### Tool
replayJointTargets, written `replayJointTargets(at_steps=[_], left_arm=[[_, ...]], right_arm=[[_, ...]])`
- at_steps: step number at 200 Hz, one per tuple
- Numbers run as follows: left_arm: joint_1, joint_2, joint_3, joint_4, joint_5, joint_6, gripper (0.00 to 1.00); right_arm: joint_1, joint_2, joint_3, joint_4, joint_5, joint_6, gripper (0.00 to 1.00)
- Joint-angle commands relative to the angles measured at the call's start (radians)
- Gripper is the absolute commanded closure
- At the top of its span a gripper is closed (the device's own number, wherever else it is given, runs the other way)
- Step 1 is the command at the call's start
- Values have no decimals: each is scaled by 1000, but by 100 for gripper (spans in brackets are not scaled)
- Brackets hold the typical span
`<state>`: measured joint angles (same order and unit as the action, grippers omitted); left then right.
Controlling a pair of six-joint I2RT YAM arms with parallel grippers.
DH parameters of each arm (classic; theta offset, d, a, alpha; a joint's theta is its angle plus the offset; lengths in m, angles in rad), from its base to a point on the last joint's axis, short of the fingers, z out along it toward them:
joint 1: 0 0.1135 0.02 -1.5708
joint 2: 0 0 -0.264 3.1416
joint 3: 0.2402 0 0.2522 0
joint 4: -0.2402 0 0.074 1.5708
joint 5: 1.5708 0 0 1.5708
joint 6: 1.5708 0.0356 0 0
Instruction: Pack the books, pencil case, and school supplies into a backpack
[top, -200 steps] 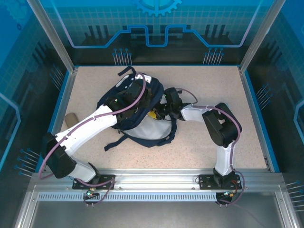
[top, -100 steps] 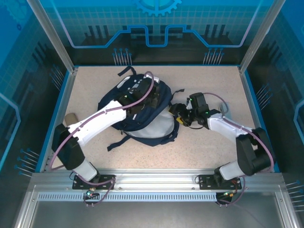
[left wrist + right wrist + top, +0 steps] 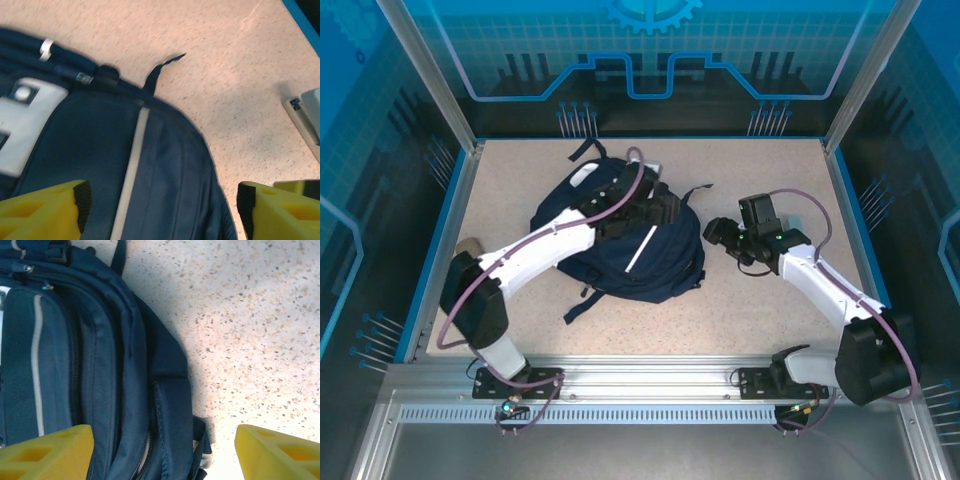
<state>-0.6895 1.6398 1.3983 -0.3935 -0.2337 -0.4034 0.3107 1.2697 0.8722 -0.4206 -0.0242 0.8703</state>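
The navy backpack [image 3: 620, 250] lies flat in the middle of the table, white stripe up. My left gripper [image 3: 665, 208] hovers over its upper right part. In the left wrist view that gripper [image 3: 162, 200] is open, its yellow fingers [image 3: 45, 210] spread above the backpack [image 3: 100, 150] with nothing between them. My right gripper [image 3: 716, 232] sits just right of the bag, apart from it. In the right wrist view it [image 3: 165, 445] is open over the backpack's [image 3: 100, 365] zippered side edge. The tan pencil case [image 3: 468, 246] lies at the table's left edge. The books are hidden.
A loose dark strap [image 3: 582, 302] trails from the bag toward the near edge, and another strap [image 3: 585, 150] lies at the back. The blue rim [image 3: 855, 240] bounds the table on the right, with a pale grey-blue object on the speckled tabletop [image 3: 770, 180] beside the right arm.
The left gripper has opened and let go of the backpack, whose pale inside no longer shows. The right arm has swung right, away from the bag's opening.
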Motion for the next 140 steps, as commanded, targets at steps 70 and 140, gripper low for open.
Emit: replayJointTargets(at_steps=[70, 140], left_arm=[[269, -453, -663, -33, 92, -415, 25], [317, -403, -760, 231, 233, -558, 43]], right_arm=[[218, 174, 186, 10, 42, -85, 19], [302, 268, 251, -4, 27, -77, 19]])
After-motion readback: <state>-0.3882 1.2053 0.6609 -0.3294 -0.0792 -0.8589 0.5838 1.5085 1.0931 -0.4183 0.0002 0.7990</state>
